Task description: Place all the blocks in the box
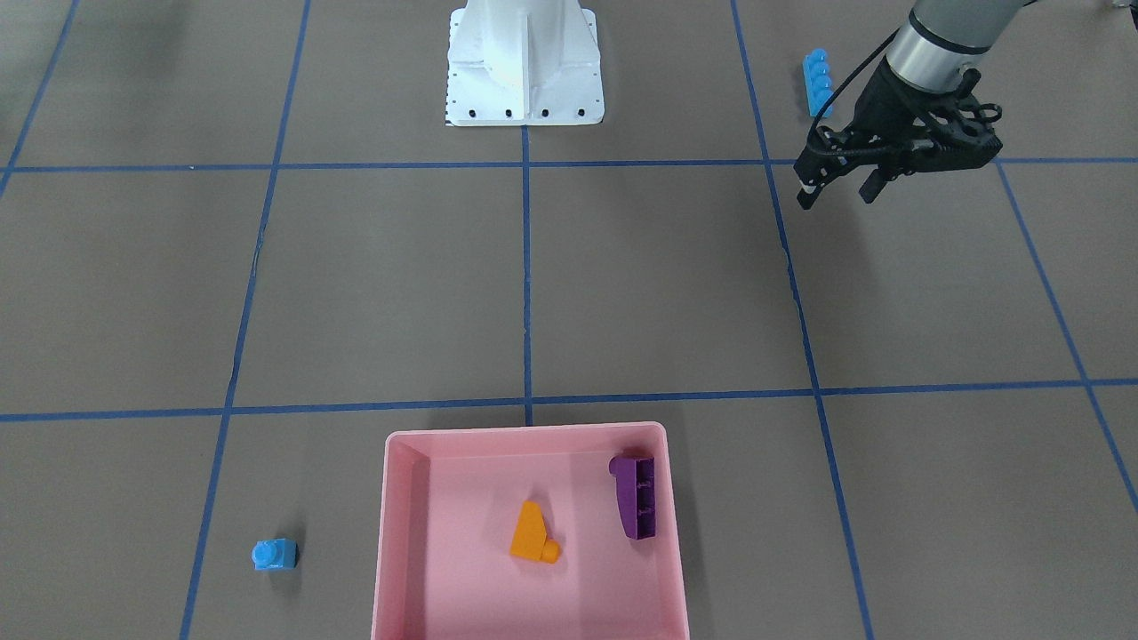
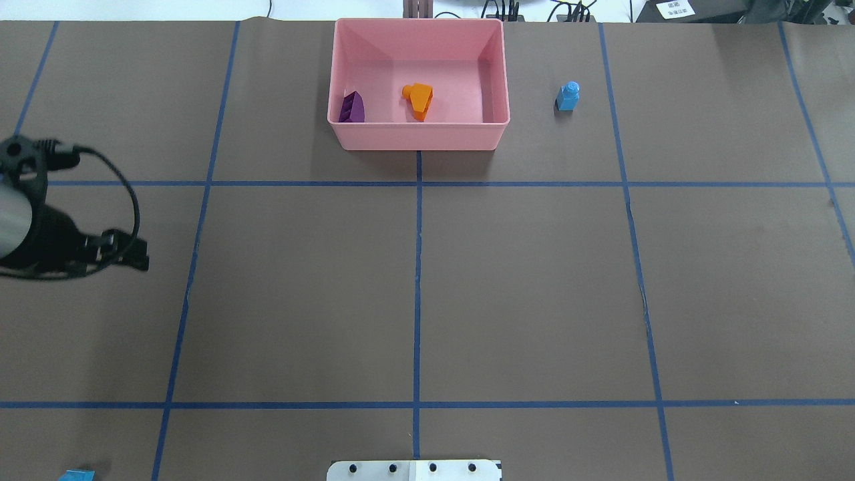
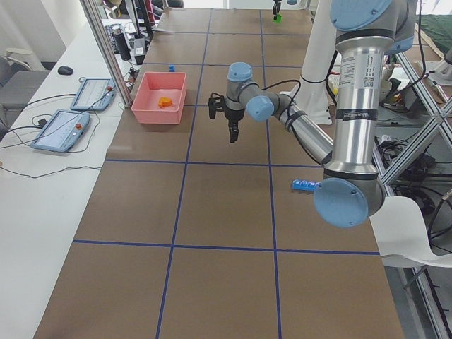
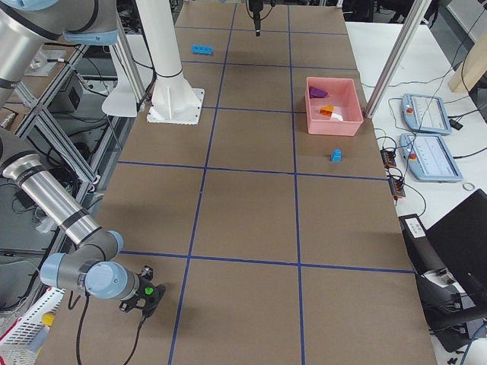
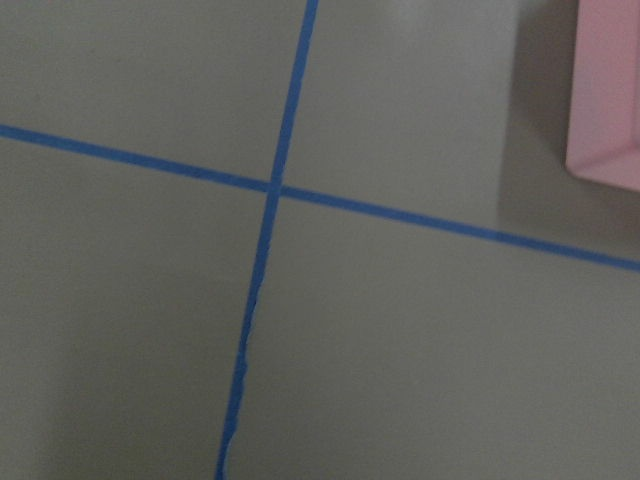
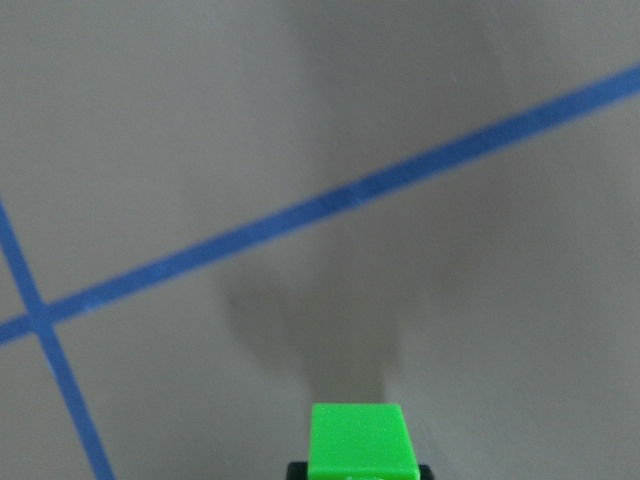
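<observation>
The pink box [image 1: 529, 432] [image 2: 417, 137] holds the orange sloped brick [image 1: 533, 532] [image 2: 419, 100] and the purple sloped brick [image 1: 636, 498] [image 2: 352, 108]. The small light-blue brick [image 1: 274, 555] [image 2: 568, 97] stands on the table beside the box. The long light-blue brick [image 1: 818, 82] [image 3: 306, 186] lies near the robot's base, just behind my left gripper [image 1: 836, 194] [image 2: 141, 260], which hovers open and empty. My right gripper [image 6: 358, 470] [image 4: 146, 298] is far off at the table's end, shut on the green brick [image 6: 360, 438], held above the table.
The white robot base [image 1: 524, 71] [image 2: 414, 469] stands at the table's near edge. Blue tape lines [image 2: 417, 267] grid the brown table. Tablets [image 3: 60, 131] lie on a side table beyond the box.
</observation>
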Motion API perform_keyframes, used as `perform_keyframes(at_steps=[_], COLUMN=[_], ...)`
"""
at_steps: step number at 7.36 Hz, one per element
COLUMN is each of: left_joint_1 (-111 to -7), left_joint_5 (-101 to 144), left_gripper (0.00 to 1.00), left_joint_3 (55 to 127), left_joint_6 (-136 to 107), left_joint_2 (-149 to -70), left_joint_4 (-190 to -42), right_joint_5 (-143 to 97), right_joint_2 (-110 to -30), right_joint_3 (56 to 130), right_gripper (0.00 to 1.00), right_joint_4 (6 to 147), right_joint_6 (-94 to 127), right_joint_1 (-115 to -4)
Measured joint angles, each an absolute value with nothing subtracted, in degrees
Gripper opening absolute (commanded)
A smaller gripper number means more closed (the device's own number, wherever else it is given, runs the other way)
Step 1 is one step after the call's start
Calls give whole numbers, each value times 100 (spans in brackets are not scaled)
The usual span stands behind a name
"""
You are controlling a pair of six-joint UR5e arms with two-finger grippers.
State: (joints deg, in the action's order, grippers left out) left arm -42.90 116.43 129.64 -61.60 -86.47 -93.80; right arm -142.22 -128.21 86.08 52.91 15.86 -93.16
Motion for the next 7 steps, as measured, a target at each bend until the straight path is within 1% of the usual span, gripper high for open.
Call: perform_keyframes(at_steps=[1, 2, 3, 4, 5, 6, 7], left_joint_1=[-3747, -3257, -2905, -2609, -2316, -1999, -1724], left_joint_5=[11326, 11027, 10891, 10870, 10936, 11002, 11036], left_gripper=[100, 100, 100, 100, 100, 100, 99], left_joint_3=[13142, 13231, 13244, 13195, 13081, 12854, 12465], left_joint_6=[-6009, -5946, -5907, -5948, -6157, -6406, -6636], left_joint_2=[-8106, -7712, -7273, -6772, -6504, -6435, -6466], left_joint_4=[-9405, -9533, -9930, -10538, -11004, -11337, -11783], right_joint_5=[-14220, -14213, -14208, -14198, -14184, -14172, -14149], right_joint_2=[-12547, -12089, -11360, -10419, -9453, -8593, -7849], right_joint_3=[8973, 9400, 9705, 9844, 9875, 9862, 9820], right_gripper=[0, 0, 0, 0, 0, 0, 0], right_joint_4=[5646, 6260, 7066, 7936, 8729, 9302, 9602], right_joint_6=[1731, 1855, 1969, 2091, 2251, 2522, 2975], right_joint_1=[-9215, -9088, -8946, -8771, -8553, -8286, -7968])
